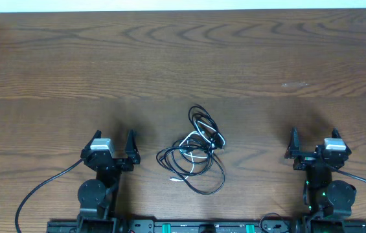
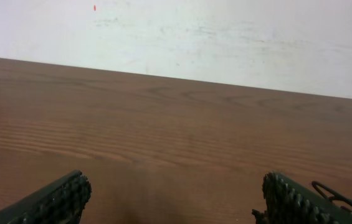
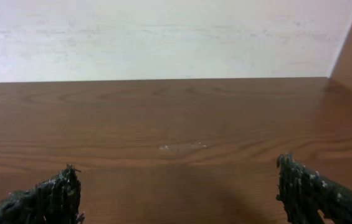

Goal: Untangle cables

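A: Trouble ahead? Let's see. The cables [image 1: 197, 150] lie in one knot, centre-low in the overhead frame, betw. the two arms, touching neither.

B: Fingers?

A: Left gripper [image 1: 113, 145] at lower left, right gripper [image 1: 313, 145] at lower right. Both spread wide, nothing in them. Wrist cams show only bare table [image 1: 170, 58] betw. the pads.

B: So what goes wrong?

A: Prob. pinching both cords at once. The white cord [image 1: 189, 141] looks threaded thru the black cord [image 1: 216, 139] mid-knot, so a grab there and a pull would just tighten it. Also, thin cords lying flat on wood: tips may close on nothing, or scrape the top. And if only one arm pulls, I'd expect the whole bundle to drag along w/o separating. The other arm needs to pin a loop. Only the left wrist cam sees the knot, and just a bit of it, so aiming is down to the overhead view.
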{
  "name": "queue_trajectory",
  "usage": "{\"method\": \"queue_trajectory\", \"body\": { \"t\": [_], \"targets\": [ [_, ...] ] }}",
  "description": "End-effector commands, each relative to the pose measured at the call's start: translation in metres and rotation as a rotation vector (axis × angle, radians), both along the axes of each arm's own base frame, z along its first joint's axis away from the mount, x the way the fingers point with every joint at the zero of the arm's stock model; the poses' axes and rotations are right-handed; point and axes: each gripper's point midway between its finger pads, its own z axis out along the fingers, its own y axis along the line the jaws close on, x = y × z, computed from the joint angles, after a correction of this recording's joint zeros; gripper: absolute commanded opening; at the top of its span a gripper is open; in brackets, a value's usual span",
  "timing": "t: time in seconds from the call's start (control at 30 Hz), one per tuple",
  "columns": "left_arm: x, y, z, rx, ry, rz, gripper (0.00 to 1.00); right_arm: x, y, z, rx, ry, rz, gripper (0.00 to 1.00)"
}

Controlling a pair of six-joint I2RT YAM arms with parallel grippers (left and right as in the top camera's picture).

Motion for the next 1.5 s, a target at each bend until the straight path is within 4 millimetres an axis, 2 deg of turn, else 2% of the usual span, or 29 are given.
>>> {"method": "queue_trajectory", "body": {
  "t": [0.0, 0.8, 1.13, 1.37, 1.47],
  "targets": [
    [-0.001, 0.003, -0.016, 0.022, 0.049, 0.014, 0.89, 0.000, -0.002, 0.000, -0.012, 0.000, -0.011, 0.99],
    [-0.001, 0.003, -0.014, 0.022, 0.044, 0.014, 0.89, 0.000, -0.002, 0.000, -0.012, 0.000, -0.011, 0.99],
    [-0.007, -0.006, 0.031, 0.004, -0.020, -0.040, 0.89, 0.000, -0.002, 0.000, -0.012, 0.000, -0.011, 0.99],
    [-0.011, -0.006, 0.057, 0.010, 0.099, -0.042, 0.89, 0.000, -0.002, 0.000, -0.012, 0.000, -0.011, 0.99],
    [-0.010, -0.013, 0.065, 0.006, 0.150, -0.079, 0.89, 0.000, -0.002, 0.000, -0.012, 0.000, -0.011, 0.99]
  ]
}}
